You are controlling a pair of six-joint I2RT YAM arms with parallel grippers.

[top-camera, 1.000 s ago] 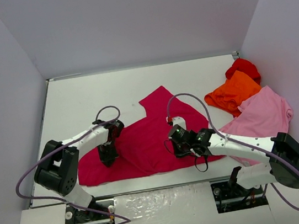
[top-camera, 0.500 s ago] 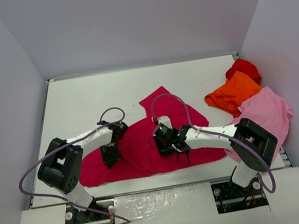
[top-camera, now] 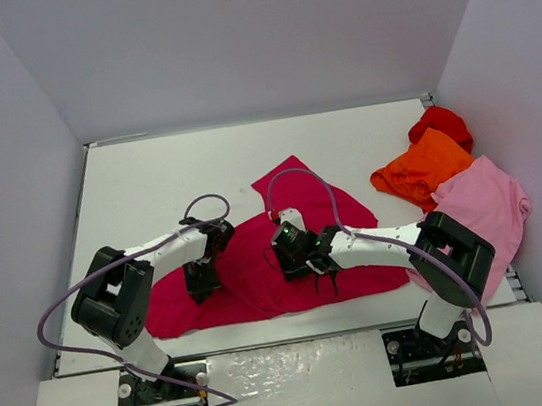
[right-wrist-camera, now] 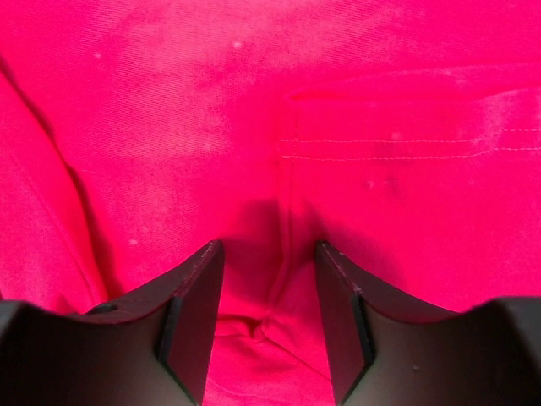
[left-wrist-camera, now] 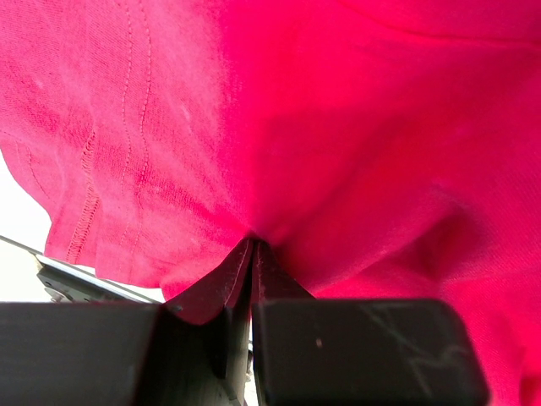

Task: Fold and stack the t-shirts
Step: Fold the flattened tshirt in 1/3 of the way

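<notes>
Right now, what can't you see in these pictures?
- Red t-shirt, top view: the orange t-shirt covers part of it.
- Light pink t-shirt, top view: the right arm hides its near-left edge.
- Crimson t-shirt, wrist views: too close, so the frame edges cut off most of it.

No readable text, label or number anywhere.

White table (top-camera: 157, 179) inside three plain walls (top-camera: 247, 35), perhaps pale lilac
</notes>
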